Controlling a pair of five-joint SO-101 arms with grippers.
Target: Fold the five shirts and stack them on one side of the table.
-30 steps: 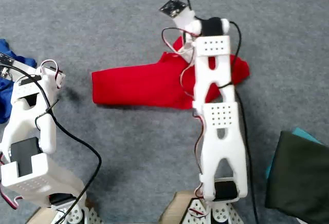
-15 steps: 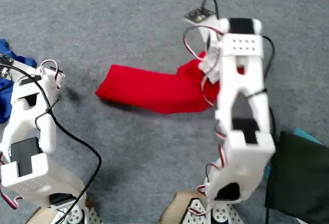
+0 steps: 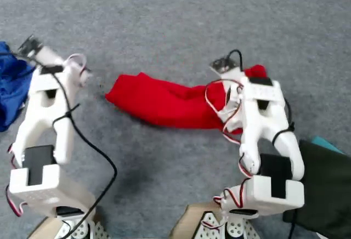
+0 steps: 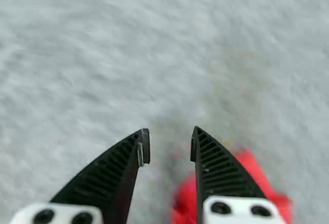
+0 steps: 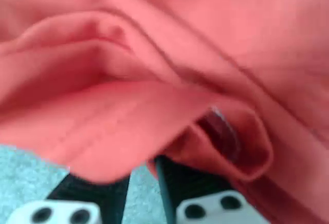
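Mid-table, red shirt (image 3: pixel 164 103) lies bunched, limp & light, likely to sag; right gripper (image 5: pixel 154 168) seems clamped on its 3 o'clock end; left gripper (image 4: pixel 169 144), w/ fingers apart, near 9 o'clock end; best taken by hem corners

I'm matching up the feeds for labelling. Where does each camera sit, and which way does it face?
High view: fixed above the table, looking down; both arms show, left arm and right arm.
Left wrist view: on the left arm's wrist, facing down along its open left gripper at the table, with the end of the red shirt beside one finger.
Right wrist view: on the right wrist, close against the shirt, with the right gripper shut on a fold.
Shared: the shirt shows in all three.
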